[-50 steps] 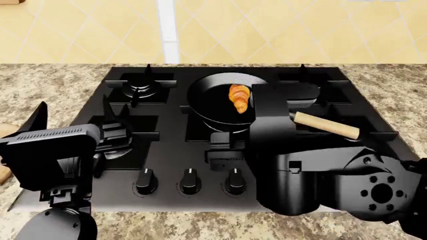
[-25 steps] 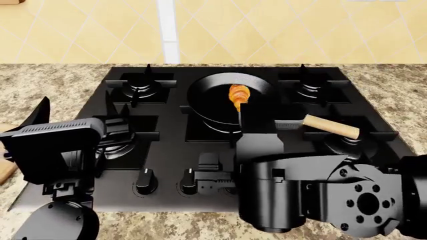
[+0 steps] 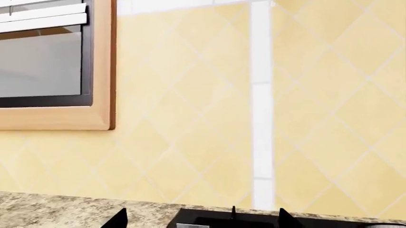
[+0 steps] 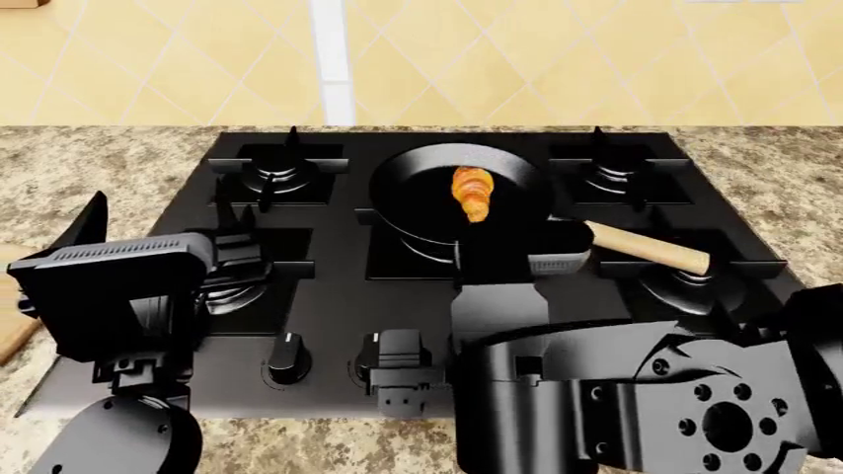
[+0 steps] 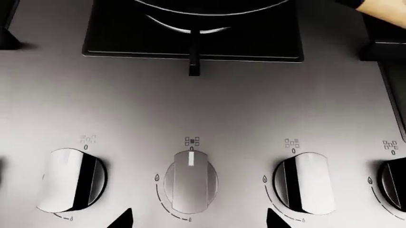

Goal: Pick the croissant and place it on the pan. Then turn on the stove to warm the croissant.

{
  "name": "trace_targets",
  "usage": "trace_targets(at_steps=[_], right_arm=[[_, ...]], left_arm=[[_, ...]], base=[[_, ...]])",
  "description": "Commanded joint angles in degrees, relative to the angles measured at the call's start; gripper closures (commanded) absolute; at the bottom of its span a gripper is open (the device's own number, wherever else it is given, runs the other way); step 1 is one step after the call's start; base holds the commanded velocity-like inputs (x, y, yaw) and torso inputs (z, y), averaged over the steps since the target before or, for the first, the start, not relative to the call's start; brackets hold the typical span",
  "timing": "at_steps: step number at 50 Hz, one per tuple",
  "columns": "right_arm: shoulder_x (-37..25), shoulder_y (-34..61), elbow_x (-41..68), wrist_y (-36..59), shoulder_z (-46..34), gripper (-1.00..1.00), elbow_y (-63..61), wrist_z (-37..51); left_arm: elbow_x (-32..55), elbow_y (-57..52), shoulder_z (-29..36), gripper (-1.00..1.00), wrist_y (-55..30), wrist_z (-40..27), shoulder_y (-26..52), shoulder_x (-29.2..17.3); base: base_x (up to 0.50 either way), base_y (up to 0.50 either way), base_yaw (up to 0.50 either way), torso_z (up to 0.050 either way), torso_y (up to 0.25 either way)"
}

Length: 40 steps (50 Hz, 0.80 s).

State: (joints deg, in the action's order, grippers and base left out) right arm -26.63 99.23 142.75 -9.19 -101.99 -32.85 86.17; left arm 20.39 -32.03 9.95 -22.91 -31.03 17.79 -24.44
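The croissant [image 4: 473, 193] lies inside the black pan [image 4: 409, 202], which sits on the middle back burner of the stove [image 4: 330, 291]; the pan's wooden handle [image 4: 649, 248] points right. My right gripper [image 4: 395, 380] is open and empty, low over the front row of knobs. In the right wrist view the gripper [image 5: 197, 221] has its two fingertips on either side of one knob [image 5: 190, 180], not touching it, with the pan's rim [image 5: 209, 5] beyond. My left gripper [image 4: 165, 222] is open and empty over the stove's left side, facing the wall [image 3: 190, 118].
Other knobs [image 5: 76, 179] [image 5: 304, 183] flank the centred one. Another knob [image 4: 287, 357] shows left of my right gripper. Granite counter [image 4: 106, 158] surrounds the stove. A light wooden board's edge [image 4: 11, 341] lies at the far left. A framed panel [image 3: 57, 66] hangs on the wall.
My right arm has drawn back from the pan toward the front and left, and its gripper now sits over the knob row. The croissant has stayed put, and my left arm has shifted slightly to the right.
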Motion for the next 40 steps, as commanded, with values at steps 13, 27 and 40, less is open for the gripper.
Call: trace_targets(at_steps=[13, 27, 40], right_arm=[[2.8, 3.4, -2.7, 2.8, -3.3, -1.0, 3.1, -3.8], [2.0, 1.1, -4.7, 1.1, -4.0, -1.0, 3.0, -5.8], [-0.1, 0.4, -5.3, -1.1, -4.5, -1.0, 2.4, -4.5]], left_arm=[[0.1, 1.3, 0.3, -1.0, 1.4, 0.3, -0.5, 0.2], [-0.7, 1.5, 1.2, -1.0, 1.3, 0.1, -0.9, -0.1], [-0.9, 2.2, 1.8, -1.0, 2.0, 0.3, -1.1, 0.1]], base=[[0.0, 0.0, 0.0, 0.0, 0.0], [0.0, 0.0, 0.0, 0.0, 0.0], [0.0, 0.0, 0.0, 0.0, 0.0]])
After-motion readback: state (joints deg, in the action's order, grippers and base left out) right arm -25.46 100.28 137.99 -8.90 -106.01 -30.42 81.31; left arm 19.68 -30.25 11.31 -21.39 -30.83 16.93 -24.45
